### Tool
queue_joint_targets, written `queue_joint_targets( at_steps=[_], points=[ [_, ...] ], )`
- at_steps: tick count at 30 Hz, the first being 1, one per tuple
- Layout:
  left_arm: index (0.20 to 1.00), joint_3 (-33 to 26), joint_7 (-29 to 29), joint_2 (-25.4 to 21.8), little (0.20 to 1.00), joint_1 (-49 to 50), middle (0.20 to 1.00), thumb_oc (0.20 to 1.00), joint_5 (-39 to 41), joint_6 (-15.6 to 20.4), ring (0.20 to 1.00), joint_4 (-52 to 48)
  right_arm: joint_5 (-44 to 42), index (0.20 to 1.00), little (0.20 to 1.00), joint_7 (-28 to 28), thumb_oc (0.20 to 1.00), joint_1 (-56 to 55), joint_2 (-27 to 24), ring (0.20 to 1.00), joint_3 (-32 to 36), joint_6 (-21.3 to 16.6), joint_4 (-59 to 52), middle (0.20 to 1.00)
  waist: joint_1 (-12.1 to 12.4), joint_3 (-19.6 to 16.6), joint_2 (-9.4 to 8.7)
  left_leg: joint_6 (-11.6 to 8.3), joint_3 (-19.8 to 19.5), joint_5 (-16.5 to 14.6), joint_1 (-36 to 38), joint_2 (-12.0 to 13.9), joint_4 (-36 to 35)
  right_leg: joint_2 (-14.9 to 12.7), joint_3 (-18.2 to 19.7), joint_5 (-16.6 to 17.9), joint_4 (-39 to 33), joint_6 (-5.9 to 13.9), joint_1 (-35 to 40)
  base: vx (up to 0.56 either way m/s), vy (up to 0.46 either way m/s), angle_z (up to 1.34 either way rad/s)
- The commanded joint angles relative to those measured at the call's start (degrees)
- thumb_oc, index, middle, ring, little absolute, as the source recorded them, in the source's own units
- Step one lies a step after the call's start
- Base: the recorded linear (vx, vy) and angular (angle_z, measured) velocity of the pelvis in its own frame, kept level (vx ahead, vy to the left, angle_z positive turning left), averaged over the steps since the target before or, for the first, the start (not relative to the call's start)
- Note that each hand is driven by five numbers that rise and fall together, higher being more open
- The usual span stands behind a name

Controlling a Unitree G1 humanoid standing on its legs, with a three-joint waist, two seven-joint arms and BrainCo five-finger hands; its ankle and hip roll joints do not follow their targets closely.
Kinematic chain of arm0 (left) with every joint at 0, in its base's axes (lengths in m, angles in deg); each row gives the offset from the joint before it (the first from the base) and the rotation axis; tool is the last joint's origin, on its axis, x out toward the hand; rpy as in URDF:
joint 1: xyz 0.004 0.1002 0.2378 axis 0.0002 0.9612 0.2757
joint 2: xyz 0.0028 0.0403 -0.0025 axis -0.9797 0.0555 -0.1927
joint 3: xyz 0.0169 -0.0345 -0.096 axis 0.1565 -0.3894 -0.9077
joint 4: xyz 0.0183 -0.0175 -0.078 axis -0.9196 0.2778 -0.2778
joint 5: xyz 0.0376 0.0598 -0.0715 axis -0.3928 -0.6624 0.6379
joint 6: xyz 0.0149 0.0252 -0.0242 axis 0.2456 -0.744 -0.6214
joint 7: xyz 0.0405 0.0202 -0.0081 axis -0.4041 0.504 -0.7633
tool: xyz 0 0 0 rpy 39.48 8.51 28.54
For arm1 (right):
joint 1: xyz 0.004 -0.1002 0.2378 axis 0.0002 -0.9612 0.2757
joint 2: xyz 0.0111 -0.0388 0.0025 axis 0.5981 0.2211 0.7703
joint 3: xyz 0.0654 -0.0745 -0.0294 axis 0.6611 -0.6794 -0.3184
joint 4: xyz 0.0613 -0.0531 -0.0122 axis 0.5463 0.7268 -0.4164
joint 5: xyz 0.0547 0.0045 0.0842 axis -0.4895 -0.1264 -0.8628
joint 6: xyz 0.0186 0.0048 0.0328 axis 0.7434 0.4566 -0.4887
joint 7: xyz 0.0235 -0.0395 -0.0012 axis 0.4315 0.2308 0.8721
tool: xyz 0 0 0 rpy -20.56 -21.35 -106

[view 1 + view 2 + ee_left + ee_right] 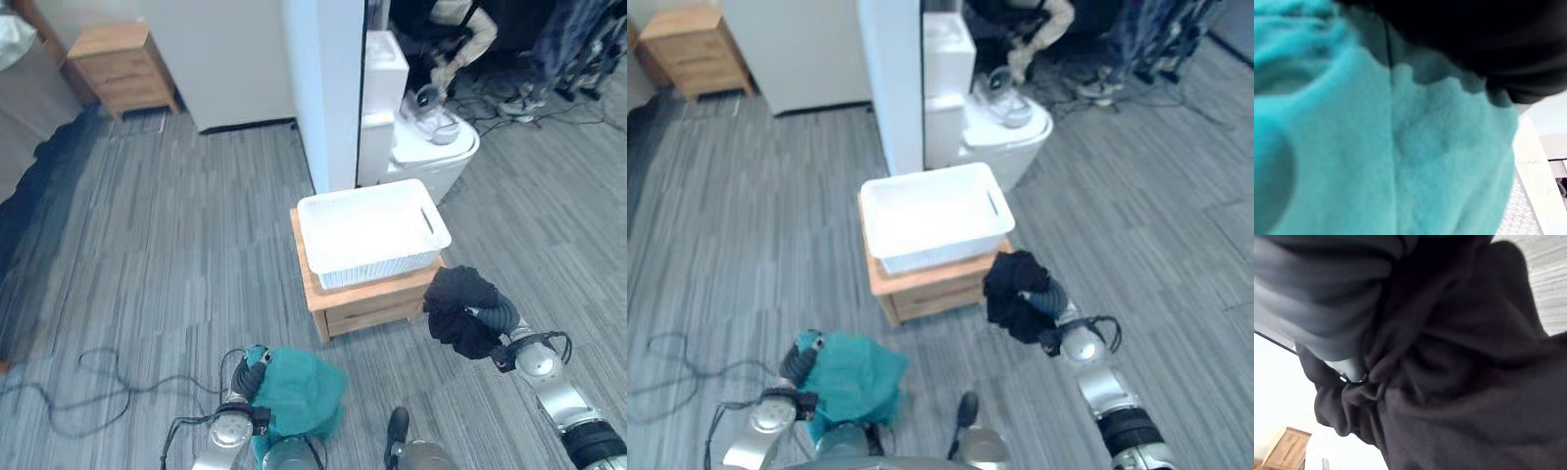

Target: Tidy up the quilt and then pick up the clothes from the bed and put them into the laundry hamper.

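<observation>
A teal garment (299, 397) hangs bunched at my left hand (247, 377), low over the floor at the front left; it fills the space past the hand's dark cover (1459, 34) in the left wrist view. My right hand (498, 319) holds a black garment (458, 308) in the air just right of the wooden stand (367, 308). One finger (1353, 371) curls into the black cloth (1459, 396). The white laundry hamper (377, 266) sits on that stand, its inside bare, left of and beyond the black garment.
A white lidded bin and a white partition wall (328, 88) stand behind the hamper. A person (460, 39) is at the back right. A wooden nightstand (122, 64) stands far left, with dark blue fabric (34, 176) along the left edge.
</observation>
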Motion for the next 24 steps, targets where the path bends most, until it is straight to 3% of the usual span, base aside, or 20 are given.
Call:
queue_joint_targets(
  at_steps=[1,2,4,5,6,7,9,13,17,24],
  points=[
    [0.200,-2.23,0.23,-4.76,0.200,0.18,0.200,0.200,-0.55,1.94,0.200,-1.47,0.66,0.200,0.200,-1.05,0.200,2.80,-2.00,0.200,1.29,-2.87,-5.91,0.200,0.18,0.03,-0.69,-1.04,1.03,-3.01,2.14,3.24,0.07,-8.96,-2.87,-4.58,22.18,8.99,-6.64,0.08,-0.055,-0.15],
    [0.200,-2.76,0.07,-5.04,0.200,0.42,0.200,0.200,-0.55,1.99,0.200,-1.61,0.59,0.200,0.200,-1.06,0.200,3.44,-1.83,0.200,1.32,-2.89,-6.28,0.200,0.40,-0.18,-0.84,-1.42,0.49,-4.14,3.16,3.55,-0.31,-10.44,-2.27,-4.30,23.29,9.96,-7.63,0.09,-0.141,-0.11],
    [0.200,-3.92,-0.14,-5.79,0.200,1.02,0.200,0.200,-0.10,2.04,0.200,-1.86,0.91,0.200,0.200,-1.39,0.200,5.62,-2.23,0.200,0.95,-2.86,-7.47,0.200,1.20,-0.49,-1.77,-2.23,2.44,-4.09,3.82,5.10,-0.17,-14.61,-5.04,-2.89,17.34,9.21,-8.00,0.10,-0.232,0.07],
    [0.200,-3.66,0.52,-6.02,0.200,1.56,0.200,0.200,-0.08,2.28,0.200,-2.03,1.07,0.200,0.200,-1.50,0.200,6.33,-3.23,0.200,1.24,-2.92,-8.38,0.200,0.70,-0.77,-2.05,-2.97,1.96,-4.32,4.26,5.45,-0.54,-14.17,-4.15,-2.35,12.18,8.84,-8.82,0.14,-0.216,-0.06],
    [0.200,-3.47,0.71,-6.02,0.200,1.49,0.200,0.200,-0.11,2.23,0.200,-2.15,0.83,0.200,0.200,-1.61,0.200,6.26,-3.87,0.200,1.77,-2.93,-8.76,0.200,0.20,-0.95,-2.18,-3.32,1.19,-4.55,4.49,5.44,-0.62,-13.56,-1.63,-1.84,9.43,9.16,-9.23,0.23,-0.313,-0.26],
    [0.200,-2.01,0.65,-6.57,0.200,0.59,0.200,0.200,-1.15,3.13,0.200,-2.08,1.19,0.200,0.200,-2.15,0.200,7.09,-6.78,0.200,2.48,-3.54,-10.03,0.200,-1.29,-1.49,-2.92,-3.87,-1.50,-5.04,4.18,5.88,-0.63,-11.18,8.53,-1.68,5.90,10.23,-9.74,0.14,-0.223,-0.11],
    [0.200,-1.90,1.37,-6.69,0.200,0.27,0.200,0.200,-0.48,2.88,0.200,-2.38,1.12,0.200,0.200,-2.17,0.200,7.51,-8.00,0.200,3.08,-3.61,-12.34,0.200,-1.03,-2.17,-3.28,-3.89,-1.23,-5.20,4.39,5.44,-0.63,-11.65,9.16,-1.43,5.25,10.16,-9.83,0.12,-0.114,0.59],
    [0.200,-1.14,0.93,-5.69,0.200,-0.85,0.200,0.200,-0.64,4.41,0.200,-1.66,0.72,0.200,0.200,-2.72,0.200,14.39,-13.14,0.200,2.30,-5.03,-13.40,0.200,-0.51,-3.75,-3.04,-4.36,-1.65,-5.11,4.85,5.00,-0.63,-11.74,8.23,-0.04,0.94,10.52,-7.22,0.10,-0.087,0.54],
    [0.200,-0.36,0.15,-4.07,0.200,-0.59,0.200,0.200,1.38,4.65,0.200,-1.81,-0.77,0.200,0.200,-1.04,0.200,23.59,-16.79,0.200,-3.22,-5.62,-14.40,0.200,0.61,-4.21,-1.24,-5.33,-3.27,-3.32,3.30,5.97,-0.63,-10.77,6.06,-0.52,-0.24,10.10,-5.20,0.07,-0.070,0.12],
    [0.200,0.63,0.12,-3.29,0.200,0.44,0.200,0.200,2.98,5.47,0.200,-1.97,0.21,0.200,0.200,-0.15,0.200,35.82,-14.22,0.200,-12.94,-5.42,-9.92,0.200,2.13,-2.81,1.41,-6.04,-5.27,-1.73,0.63,6.62,-0.63,-10.20,4.32,-1.02,-0.75,9.52,-5.08,0.00,-0.038,0.10]
  ],
)
